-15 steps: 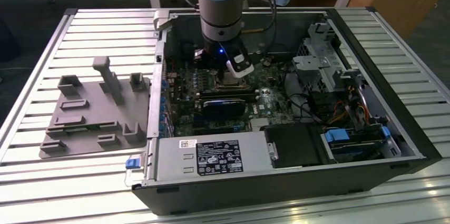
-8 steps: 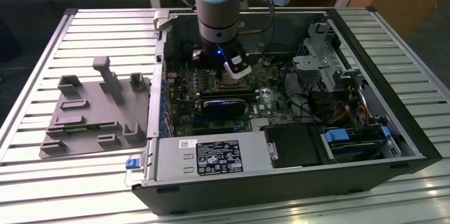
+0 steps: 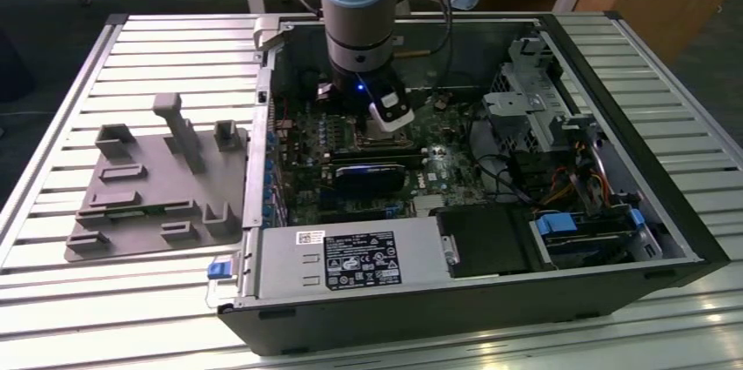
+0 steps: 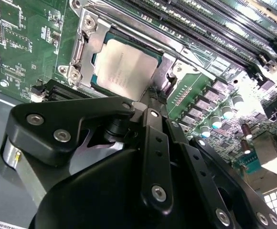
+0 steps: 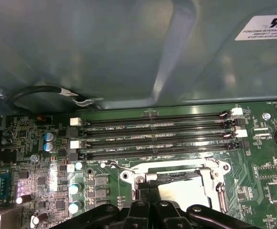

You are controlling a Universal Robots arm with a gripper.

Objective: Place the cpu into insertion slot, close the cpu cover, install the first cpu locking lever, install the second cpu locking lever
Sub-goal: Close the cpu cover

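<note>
Hovering by cover (image 4: 87, 45) corner, gripper (image 5: 150, 188) closed, holding nothing; cpu (image 4: 124, 67) seated; best pushing lever (image 5: 117, 167) low, steadily.

We see a pale silver-grey cpu (image 4: 126, 67), a green circuit board (image 4: 28, 43) and a black gripper (image 5: 150, 198). In the exterior view, a grey tray (image 3: 128, 235) lies at nine o'clock of the black case (image 3: 465, 309), on a pale slat-striped table (image 3: 70, 300).
</note>
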